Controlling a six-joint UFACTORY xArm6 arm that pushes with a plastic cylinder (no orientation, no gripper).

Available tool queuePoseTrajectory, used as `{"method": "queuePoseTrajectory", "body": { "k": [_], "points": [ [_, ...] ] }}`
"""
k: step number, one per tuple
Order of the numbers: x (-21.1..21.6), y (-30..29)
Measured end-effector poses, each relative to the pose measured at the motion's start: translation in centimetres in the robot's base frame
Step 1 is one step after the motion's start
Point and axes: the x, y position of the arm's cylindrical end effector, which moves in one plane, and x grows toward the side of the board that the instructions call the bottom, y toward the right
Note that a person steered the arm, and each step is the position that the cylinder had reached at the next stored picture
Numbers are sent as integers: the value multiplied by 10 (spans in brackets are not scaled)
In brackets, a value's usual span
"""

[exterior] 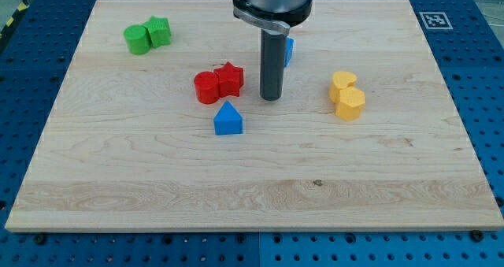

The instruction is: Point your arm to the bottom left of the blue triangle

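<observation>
presently, the wooden board point(236, 196) is seen resting on a blue pegboard surface point(31, 54). nearest the view's bottom, the blue triangle point(228, 120) is found left of centre, standing apart from every other block. just above it, toward the view's top, a red cylinder point(206, 87) and a red star point(230, 79) are set touching each other. my tip point(272, 98) is placed to the upper right of the blue triangle, beside the red star on its right, touching neither. no hand is fitted; the rod ends bare and nothing is grasped. toward the view's right, two yellow blocks point(347, 95) lie touching. farther up, a second blue block point(289, 50) is mostly hidden behind the rod. at the top left, two green blocks point(147, 35) sit together.
</observation>
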Motion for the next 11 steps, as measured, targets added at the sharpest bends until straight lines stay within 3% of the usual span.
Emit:
{"method": "queuePoseTrajectory", "body": {
  "k": [2, 4, 6, 7, 9, 11],
  "points": [
    [44, -41],
    [64, 4],
    [145, -20],
    [142, -66],
    [88, -133],
    [69, -125]
  ]
}}
